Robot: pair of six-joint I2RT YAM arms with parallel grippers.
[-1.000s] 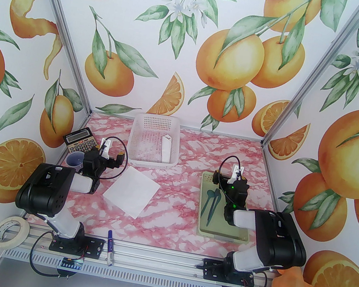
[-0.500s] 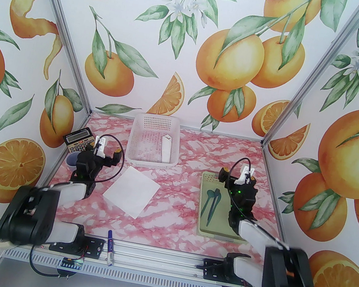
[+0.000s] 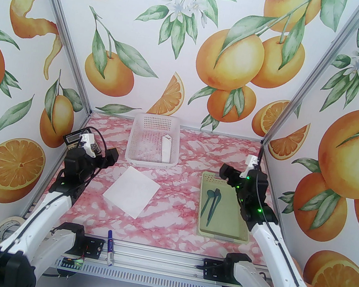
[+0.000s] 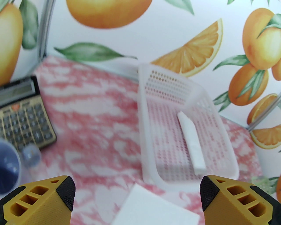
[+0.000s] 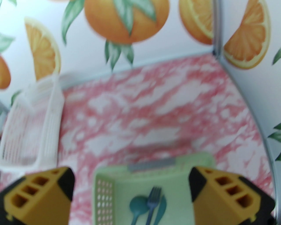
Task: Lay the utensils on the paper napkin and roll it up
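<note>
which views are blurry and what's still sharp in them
Top external: sharp and evenly lit, napkin edges crisp. Left wrist: left fingers sharp, basket and calculator soft. Right wrist: blurriest, tray and utensils smeared, right fingers a little soft too.

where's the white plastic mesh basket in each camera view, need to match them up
Top external: the white plastic mesh basket sits at the far middle of the table, near the back wall.
Left wrist: the basket is right of centre, running from mid-frame towards the bottom.
Right wrist: the basket is at the left edge, blurred.
Shared landmark: the pink marbled tabletop it stands on.
</note>
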